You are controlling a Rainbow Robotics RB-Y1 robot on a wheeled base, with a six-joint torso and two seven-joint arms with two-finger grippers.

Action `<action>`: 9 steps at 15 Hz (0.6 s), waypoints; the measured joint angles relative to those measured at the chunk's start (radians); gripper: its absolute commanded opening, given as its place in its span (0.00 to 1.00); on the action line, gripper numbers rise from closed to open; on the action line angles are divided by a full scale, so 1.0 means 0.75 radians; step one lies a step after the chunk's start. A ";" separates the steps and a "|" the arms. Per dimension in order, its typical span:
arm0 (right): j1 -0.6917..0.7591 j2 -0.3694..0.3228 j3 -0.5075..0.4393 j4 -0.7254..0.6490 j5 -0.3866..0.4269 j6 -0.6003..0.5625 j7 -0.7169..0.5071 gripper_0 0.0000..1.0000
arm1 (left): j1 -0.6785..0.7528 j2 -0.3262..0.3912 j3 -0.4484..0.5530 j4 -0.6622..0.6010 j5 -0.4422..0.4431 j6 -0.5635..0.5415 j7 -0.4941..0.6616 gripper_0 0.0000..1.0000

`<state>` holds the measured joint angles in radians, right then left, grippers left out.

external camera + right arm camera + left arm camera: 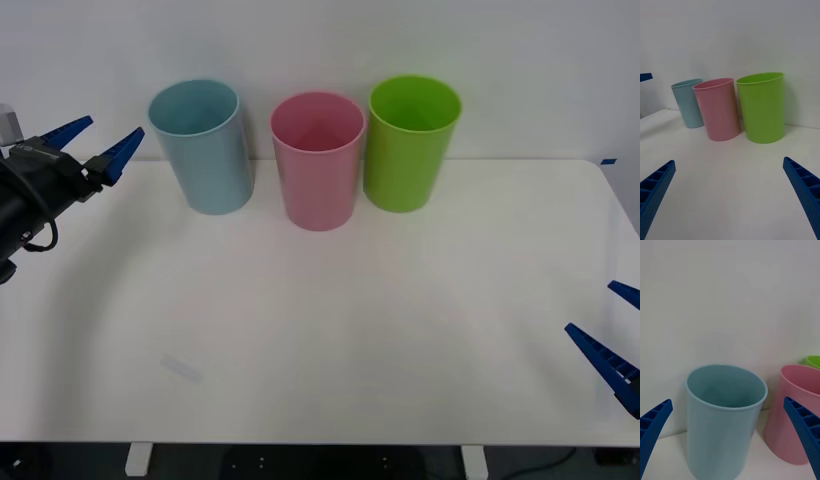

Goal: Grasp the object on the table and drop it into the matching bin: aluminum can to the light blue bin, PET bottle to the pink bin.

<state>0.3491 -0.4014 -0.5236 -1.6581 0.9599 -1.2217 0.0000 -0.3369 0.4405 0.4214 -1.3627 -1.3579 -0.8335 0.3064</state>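
Smooth tapered light blue bin at two o'clock of my spread left hand, pink bin beside, matte white worktop, my right hand spread

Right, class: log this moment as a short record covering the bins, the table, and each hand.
bins: blue bin, pink bin, green bin, left to right along the table's far edge
table: white, no can on its surface
left hand: open, raised beside the blue bin, holding nothing
right hand: open, raised at the table's right edge, holding nothing
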 measured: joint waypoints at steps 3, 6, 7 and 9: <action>0.000 0.000 0.000 0.000 0.000 0.000 0.000 1.00 | 0.090 0.013 0.103 -0.051 0.003 -0.109 -0.005 1.00; 0.000 0.000 0.000 0.000 0.000 0.000 0.000 1.00 | 0.185 0.014 0.165 -0.111 0.003 -0.136 -0.023 1.00; 0.000 0.000 0.000 0.000 0.000 0.000 0.000 1.00 | 0.213 0.014 0.179 -0.125 0.009 -0.143 -0.037 1.00; 0.000 0.000 0.000 0.000 0.000 0.000 0.000 1.00 | 0.266 0.014 0.220 -0.131 0.041 -0.179 -0.120 1.00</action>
<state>0.3490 -0.4014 -0.5236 -1.6581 0.9599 -1.2217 0.0000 -0.1374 0.4510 0.5862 -1.4609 -1.3269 -0.9680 0.2161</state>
